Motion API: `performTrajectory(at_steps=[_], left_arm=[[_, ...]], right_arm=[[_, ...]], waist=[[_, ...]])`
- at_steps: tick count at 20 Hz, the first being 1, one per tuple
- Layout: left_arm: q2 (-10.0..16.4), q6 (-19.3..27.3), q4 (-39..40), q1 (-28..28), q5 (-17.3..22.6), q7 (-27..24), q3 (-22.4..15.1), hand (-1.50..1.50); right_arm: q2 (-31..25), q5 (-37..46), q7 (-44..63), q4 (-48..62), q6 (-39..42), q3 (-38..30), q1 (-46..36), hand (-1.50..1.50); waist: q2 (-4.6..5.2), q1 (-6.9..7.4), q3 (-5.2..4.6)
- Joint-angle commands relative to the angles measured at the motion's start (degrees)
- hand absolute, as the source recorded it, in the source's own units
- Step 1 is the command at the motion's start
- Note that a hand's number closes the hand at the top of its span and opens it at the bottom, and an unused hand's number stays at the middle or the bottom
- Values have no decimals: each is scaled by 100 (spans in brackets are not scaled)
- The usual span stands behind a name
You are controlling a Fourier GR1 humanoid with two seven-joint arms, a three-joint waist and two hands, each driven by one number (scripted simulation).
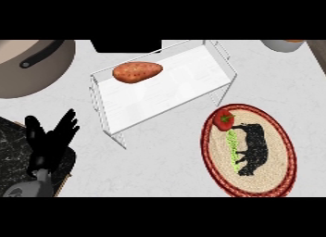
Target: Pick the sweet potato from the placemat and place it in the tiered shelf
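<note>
Potato (137, 72) lies on the top tier of the shelf (176, 88), toward its left end and well apart from the mat (278, 155), so I judge the placing done, with nothing left but to stand off. My left hand (51, 139) rests at lower left, fingers straight, holding nothing. I can't see the right hand. Only a red vegetable (223, 120) sits on the mat.

The tiered shelf (172, 90) looks like opaque, glossy white plastic or glass on thin pale rods, the sweet potato (137, 72) has a matt, speckled skin, the placemat (276, 155) is coarse woven fibre (rough at its red rim), and the worktop (159, 162) is smooth, pale, faintly veined stone.
</note>
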Motion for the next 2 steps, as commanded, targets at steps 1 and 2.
performTrajectory(at_steps=[1,2], left_arm=[[-197,167,-265,262,-183,27,-200,0],[26,-153,-115,183,55,-13,14,0]], right_arm=[[-496,-416,-302,215,601,-167,290,-150],[-804,-534,-226,377,719,-340,202,-150]], waist=[[-4,35,0],[3,35,-1]])
